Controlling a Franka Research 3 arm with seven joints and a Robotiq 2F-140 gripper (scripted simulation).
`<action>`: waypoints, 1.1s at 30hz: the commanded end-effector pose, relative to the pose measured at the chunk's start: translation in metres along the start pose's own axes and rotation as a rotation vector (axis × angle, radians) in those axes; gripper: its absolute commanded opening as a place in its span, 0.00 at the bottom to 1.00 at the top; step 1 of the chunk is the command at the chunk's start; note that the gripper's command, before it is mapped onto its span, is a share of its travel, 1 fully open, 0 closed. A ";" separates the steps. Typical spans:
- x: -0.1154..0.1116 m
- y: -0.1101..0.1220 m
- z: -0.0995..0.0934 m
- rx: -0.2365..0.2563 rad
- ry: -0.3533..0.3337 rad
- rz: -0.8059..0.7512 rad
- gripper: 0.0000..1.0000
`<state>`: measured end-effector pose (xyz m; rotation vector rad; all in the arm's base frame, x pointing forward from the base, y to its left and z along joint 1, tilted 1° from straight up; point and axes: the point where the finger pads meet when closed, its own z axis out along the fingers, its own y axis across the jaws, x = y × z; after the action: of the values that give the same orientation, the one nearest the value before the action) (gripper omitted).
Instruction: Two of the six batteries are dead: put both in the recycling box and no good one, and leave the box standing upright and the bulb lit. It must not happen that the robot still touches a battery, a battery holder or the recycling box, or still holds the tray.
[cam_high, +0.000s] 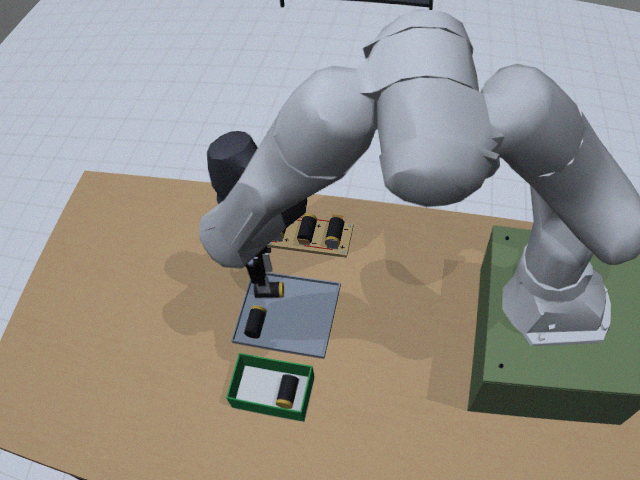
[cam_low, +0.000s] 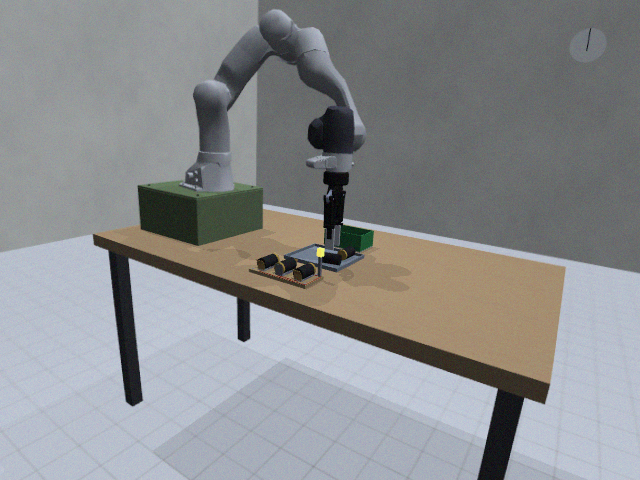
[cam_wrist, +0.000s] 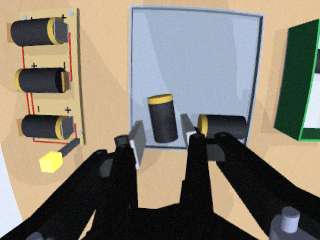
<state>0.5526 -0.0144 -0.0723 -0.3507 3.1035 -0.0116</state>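
My gripper (cam_high: 262, 290) (cam_low: 333, 248) (cam_wrist: 162, 127) is open, its fingers on either side of a lying black battery (cam_high: 275, 290) (cam_wrist: 163, 119), with gaps showing in the wrist view. That battery is on the grey tray (cam_high: 305, 320) (cam_wrist: 200, 55), beside a second battery (cam_high: 254, 322) (cam_wrist: 227, 126). A third battery (cam_high: 288, 388) lies inside the green recycling box (cam_high: 266, 410) (cam_low: 361, 239) (cam_wrist: 295, 85), which stands upright. Three batteries (cam_wrist: 32, 32) (cam_wrist: 39, 80) (cam_wrist: 40, 126) sit in the circuit board (cam_wrist: 45, 54). The bulb (cam_low: 320, 252) (cam_wrist: 51, 162) glows yellow. The third board battery is mostly hidden in the top view.
The green base block (cam_high: 558, 369) (cam_low: 199, 217) carries the arm at one end of the wooden table (cam_high: 129, 289) (cam_low: 465, 299). The box stands close to the tray's side, opposite the circuit board. The second tray battery is just outside one finger.
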 end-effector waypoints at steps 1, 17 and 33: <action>0.000 0.000 0.000 -0.001 0.001 -0.001 0.29; 0.002 0.000 0.000 -0.001 0.001 -0.001 0.29; 0.002 0.000 0.000 -0.001 0.001 -0.001 0.29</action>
<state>0.5505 -0.0148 -0.0728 -0.3488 3.1063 -0.0106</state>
